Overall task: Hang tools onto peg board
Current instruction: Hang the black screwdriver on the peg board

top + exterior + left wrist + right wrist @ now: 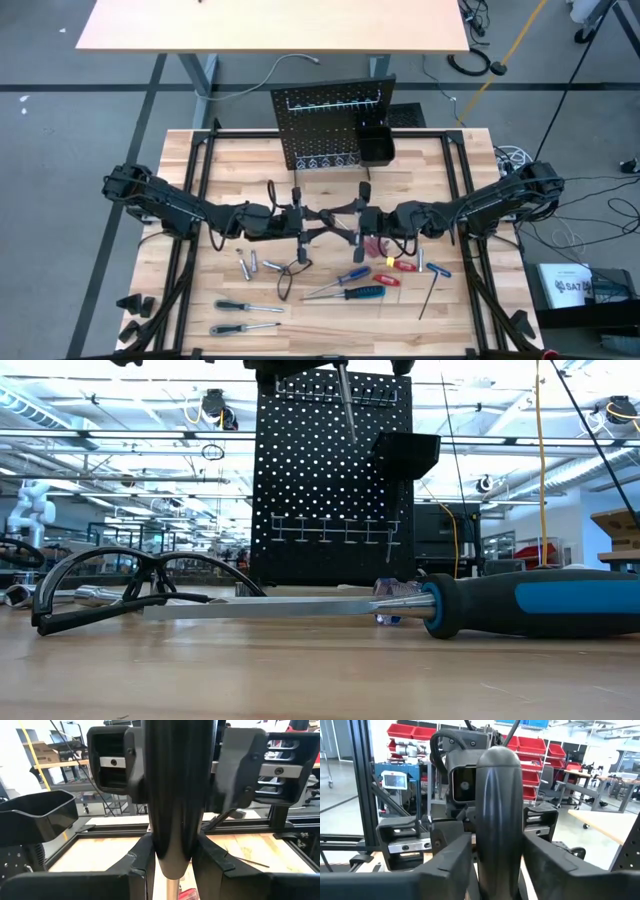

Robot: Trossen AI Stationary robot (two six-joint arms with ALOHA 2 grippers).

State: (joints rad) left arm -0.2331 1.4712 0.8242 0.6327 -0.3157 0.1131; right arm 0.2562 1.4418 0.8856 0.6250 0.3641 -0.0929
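Black perforated metal, the peg board [322, 128] stands upright at the table's [230, 160] far edge, hooks across it and a small bin [376, 145] on its right. Both arms meet mid-table before it. Left gripper [297, 222] clenches a black-handled screwdriver [172, 795], held above the wood, as right gripper closes around it. Other tools [352, 292] lie scattered nearer the front edge.
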